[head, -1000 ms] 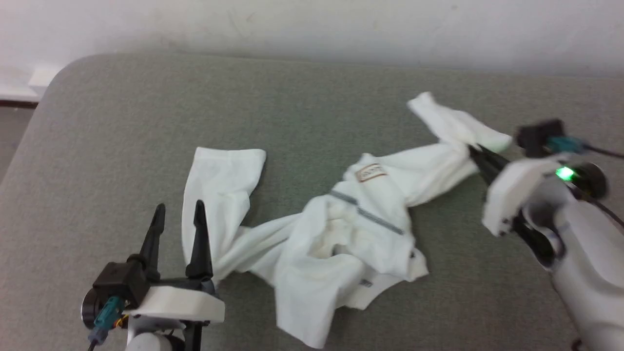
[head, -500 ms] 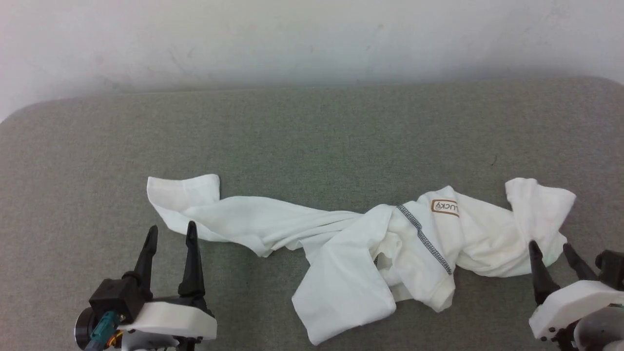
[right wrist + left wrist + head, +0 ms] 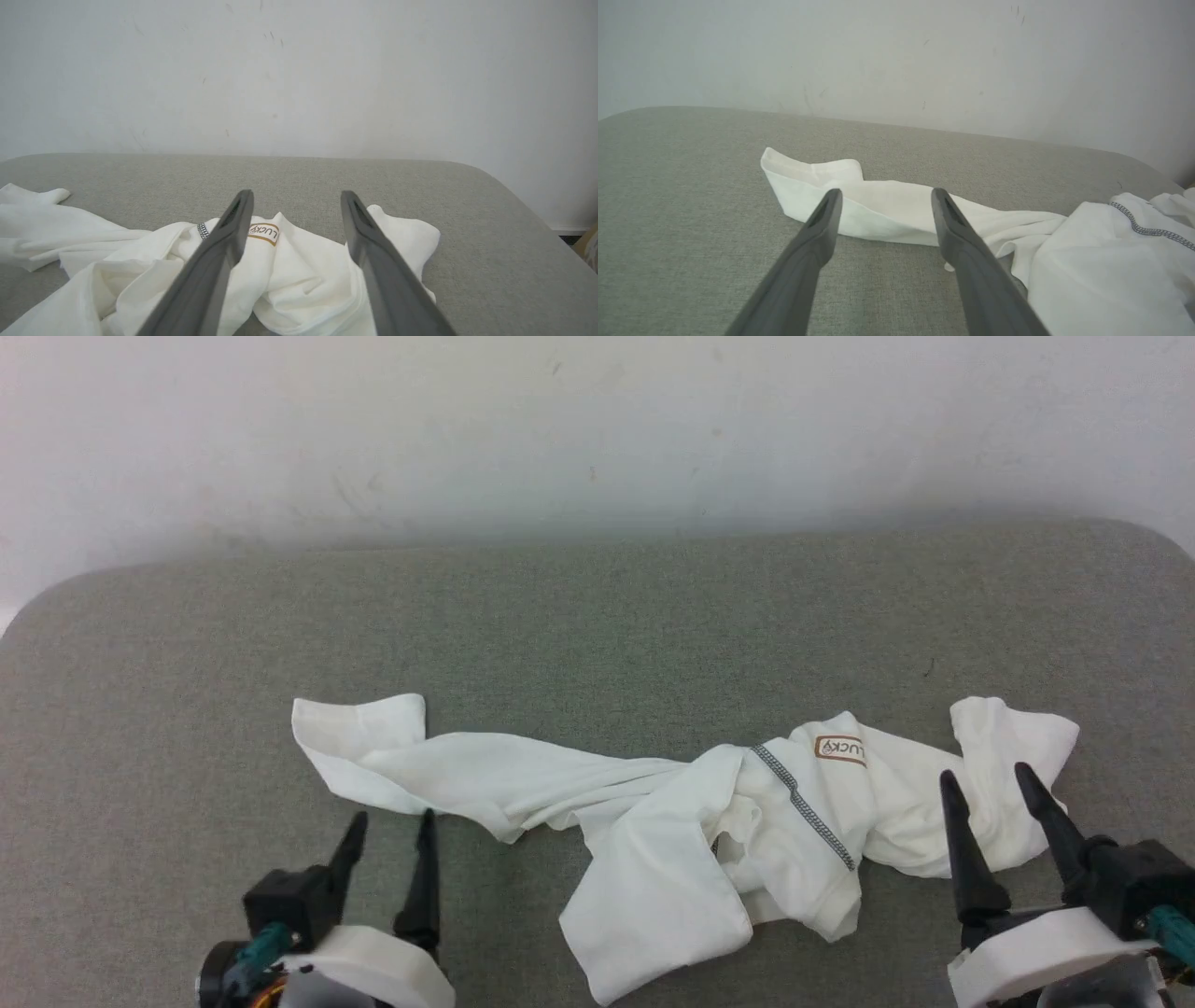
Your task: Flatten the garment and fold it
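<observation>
The white thin-fabric long-sleeved shirt stretches left to right near the front edge of the grey fabric-covered table, one end just ahead of each of my left gripper and right gripper, both wide and empty.

Thin matt white cloth garment on rough grey woven upholstery.

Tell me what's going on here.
A two-armed robot is working on a white garment that lies crumpled in a long, twisted strip across the grey padded surface, its brown-bordered label facing up. It is not yet flattened or folded. The left gripper sits near the strip's left end, the right gripper by the bunched right end; both have open fingers and hold nothing.
</observation>
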